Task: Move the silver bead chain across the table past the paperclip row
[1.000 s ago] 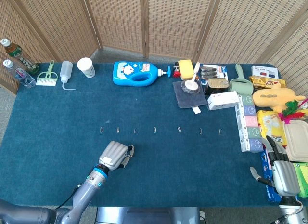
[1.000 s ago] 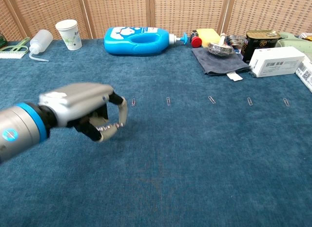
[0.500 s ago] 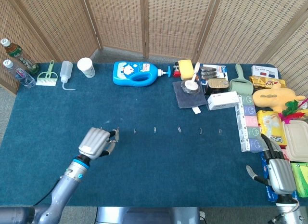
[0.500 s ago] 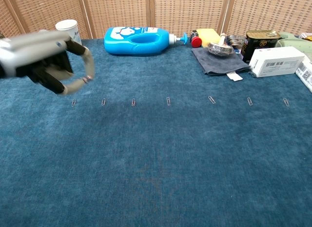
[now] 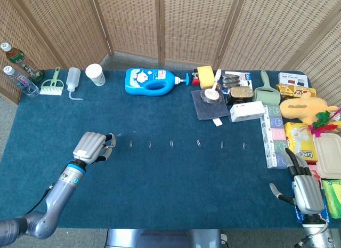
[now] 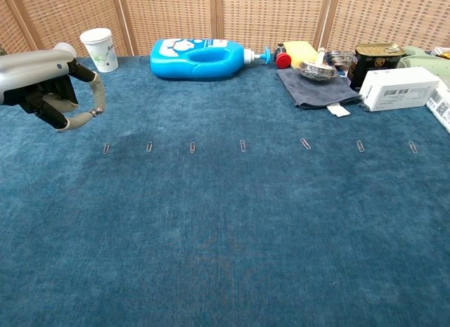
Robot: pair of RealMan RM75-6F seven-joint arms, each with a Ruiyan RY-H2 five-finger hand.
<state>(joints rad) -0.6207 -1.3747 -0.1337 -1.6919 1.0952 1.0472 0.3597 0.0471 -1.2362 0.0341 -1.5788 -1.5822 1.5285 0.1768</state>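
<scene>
Mid-carry: our left hand [image 6: 60,95] pinches the bead chain [image 6: 92,112] above the paperclip row [image 6: 242,145]; next, lower beyond it.

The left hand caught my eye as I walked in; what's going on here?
The left hand hangs above the blue table at the left end of the paperclip row, pinching something small and silvery, apparently the bead chain. The right hand sits idle at the table's right edge, fingers apart.

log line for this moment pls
left hand: raised at left end of paperclip row, pinching silver bead chain | right hand: open, holding nothing, at right table edge | step: carry under way
</scene>
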